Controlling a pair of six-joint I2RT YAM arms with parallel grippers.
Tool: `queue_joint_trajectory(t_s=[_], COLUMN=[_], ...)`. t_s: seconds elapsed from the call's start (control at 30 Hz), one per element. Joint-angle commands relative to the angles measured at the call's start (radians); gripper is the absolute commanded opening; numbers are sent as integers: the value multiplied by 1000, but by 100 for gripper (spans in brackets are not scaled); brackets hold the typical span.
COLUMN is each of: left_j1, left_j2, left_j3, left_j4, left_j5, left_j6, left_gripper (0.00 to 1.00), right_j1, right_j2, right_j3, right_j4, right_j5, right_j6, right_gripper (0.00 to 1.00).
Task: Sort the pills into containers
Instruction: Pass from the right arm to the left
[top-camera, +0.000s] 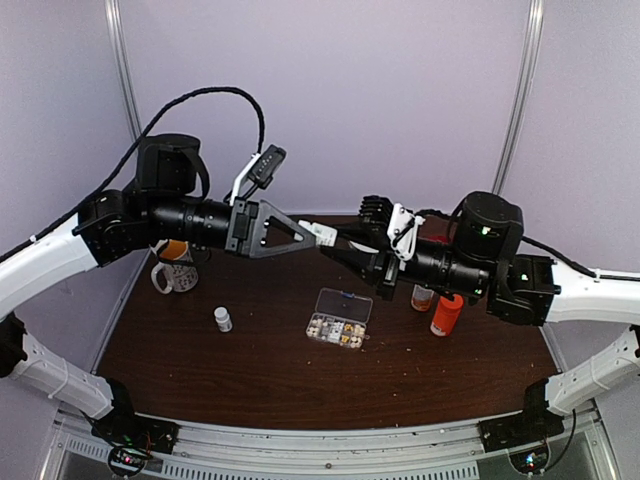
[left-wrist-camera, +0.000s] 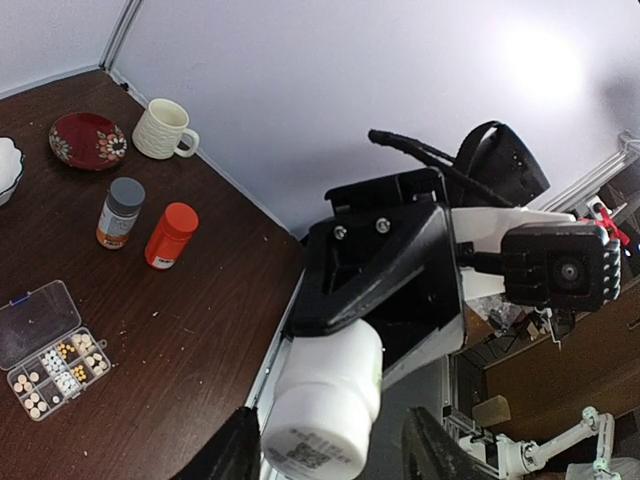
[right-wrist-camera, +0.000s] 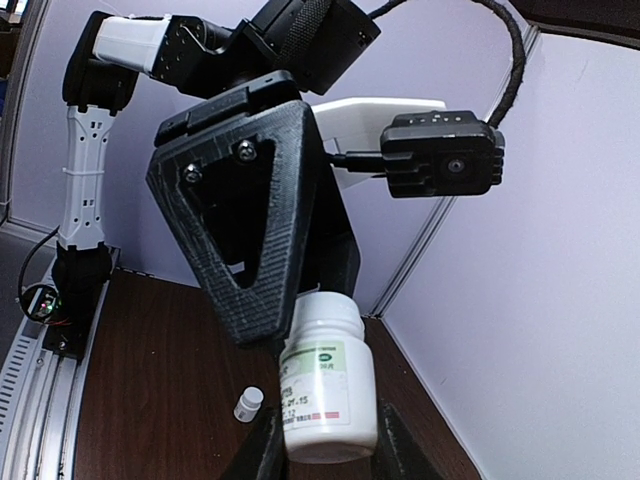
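At the near table edge: metal rail with both arm bases bolted on. Beyond it is the dark wood-grain table, with plenty of open room across the near half.

Mid-table: tiny white bottle stands alone on the left. Organizer box sits near centre: clear plastic, rectangular, lid hinged open toward the back. Pills, whitish and tan specks, lie in its grid compartments; too small to count.

Right of the box, well apart: orange bottle and grey-capped amber bottle, close together, partly under the right arm. Left-side mug is near the left edge, half hidden by the left arm.

Both arms meet mid-air above the far half of the table. Right gripper pinches the body of a white labelled pill bottle; its fingers are cut off at the frame bottom. Left gripper straddles the bottle's other end, one finger on either side; can't tell if they press on it.

Farther back on the right: red patterned saucer, cream ribbed mug, and a white bowl cut by the frame.

Back: smooth pale wall panels.
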Motion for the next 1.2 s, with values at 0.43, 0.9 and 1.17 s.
queue_joint_trajectory(t_s=[0.43, 0.9, 1.17], left_j1=[2, 7, 24], left_j2=[-32, -2, 113], left_j3=[18, 81, 110], left_j4=[51, -234, -432], left_j5=[3, -316, -633], left_j6=[-11, 142, 233], left_gripper=[41, 21, 20], right_j1=[8, 7, 3], right_j2=[-21, -38, -91], right_j3=[-14, -60, -184], right_j4=[4, -10, 2], right_j5=[24, 90, 173], right_j6=[-12, 13, 118], right_gripper=[0, 63, 69])
